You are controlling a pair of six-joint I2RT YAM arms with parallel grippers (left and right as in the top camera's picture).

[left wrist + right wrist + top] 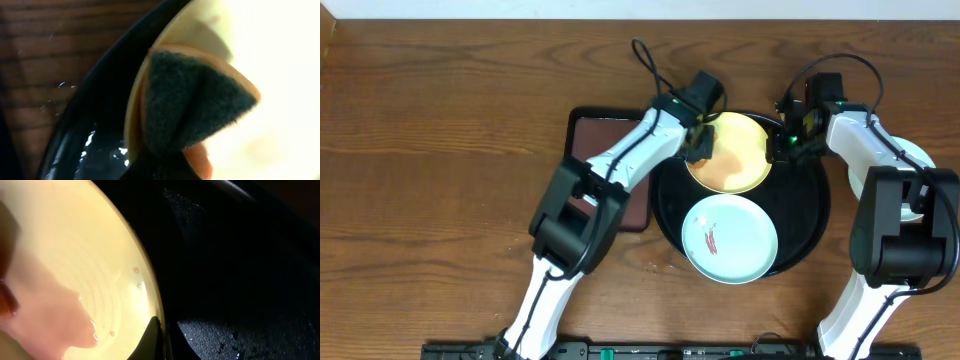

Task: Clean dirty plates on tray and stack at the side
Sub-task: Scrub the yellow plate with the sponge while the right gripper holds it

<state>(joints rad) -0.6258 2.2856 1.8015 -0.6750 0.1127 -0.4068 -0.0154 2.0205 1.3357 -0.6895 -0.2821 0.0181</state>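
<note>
Sponge (192,102): clamped in left pincer (699,138), on yellow plate (738,162)
Right pincer (780,143): pinching plate rim, far side of tray (812,215)

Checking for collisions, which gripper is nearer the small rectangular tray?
Left. The left gripper, holding a sponge, is at the yellow plate's edge beside the rectangular tray; the right gripper is at the opposite edge.
</note>
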